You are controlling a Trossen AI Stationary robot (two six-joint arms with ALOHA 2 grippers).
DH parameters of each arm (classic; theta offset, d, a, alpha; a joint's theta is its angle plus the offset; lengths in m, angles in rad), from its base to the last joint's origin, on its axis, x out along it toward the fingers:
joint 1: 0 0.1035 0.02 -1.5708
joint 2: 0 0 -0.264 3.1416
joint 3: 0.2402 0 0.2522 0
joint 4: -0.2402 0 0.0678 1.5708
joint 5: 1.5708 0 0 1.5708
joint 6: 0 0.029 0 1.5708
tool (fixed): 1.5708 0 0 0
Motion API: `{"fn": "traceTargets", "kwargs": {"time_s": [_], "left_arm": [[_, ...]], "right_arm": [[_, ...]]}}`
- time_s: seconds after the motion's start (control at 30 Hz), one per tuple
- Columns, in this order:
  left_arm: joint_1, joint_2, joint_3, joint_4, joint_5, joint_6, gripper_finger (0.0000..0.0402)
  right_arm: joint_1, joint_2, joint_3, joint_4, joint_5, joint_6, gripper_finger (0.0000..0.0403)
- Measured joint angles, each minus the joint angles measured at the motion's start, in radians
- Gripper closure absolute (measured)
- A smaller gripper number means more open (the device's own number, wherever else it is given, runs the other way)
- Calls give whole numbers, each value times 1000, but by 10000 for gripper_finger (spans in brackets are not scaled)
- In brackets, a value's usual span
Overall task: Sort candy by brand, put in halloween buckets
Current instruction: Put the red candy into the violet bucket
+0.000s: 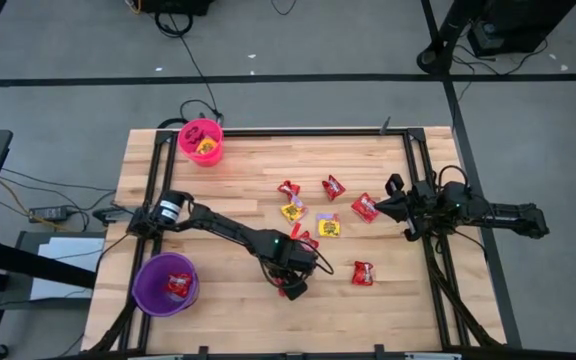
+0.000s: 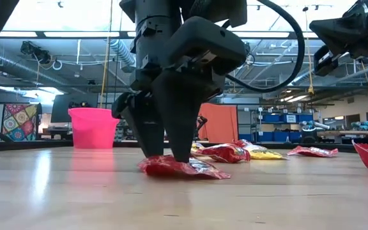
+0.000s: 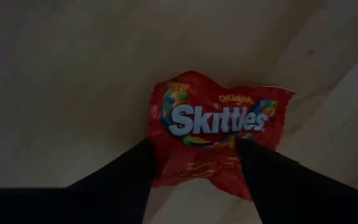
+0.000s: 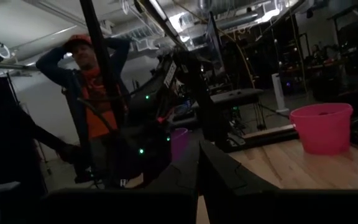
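Around the left gripper (image 1: 293, 287), set down over a red Skittles packet (image 3: 219, 130), bare table (image 1: 218, 170) lies open on the near and outer sides, while a cluster of packets (image 1: 313, 215) crowds just beyond it, and the right gripper (image 1: 388, 200) hangs past them.
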Motion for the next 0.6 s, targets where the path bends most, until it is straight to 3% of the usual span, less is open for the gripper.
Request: {"fn": "traceTargets", "kwargs": {"time_s": [0.13, 0.33, 0.43, 0.6], "left_arm": [[0, 0, 1, -24, 2, 0, 235], [-8, 5, 100, -135, 20, 54, 375], [-11, 6, 209, -270, -74, 96, 393], [-13, 5, 442, -643, -250, 180, 399]], "right_arm": [[0, 0, 0, 4, 1, -3, 380], [0, 0, 0, 4, 3, -8, 380], [0, 0, 0, 4, 3, -8, 380], [0, 0, 0, 2, 5, -8, 380]]}}
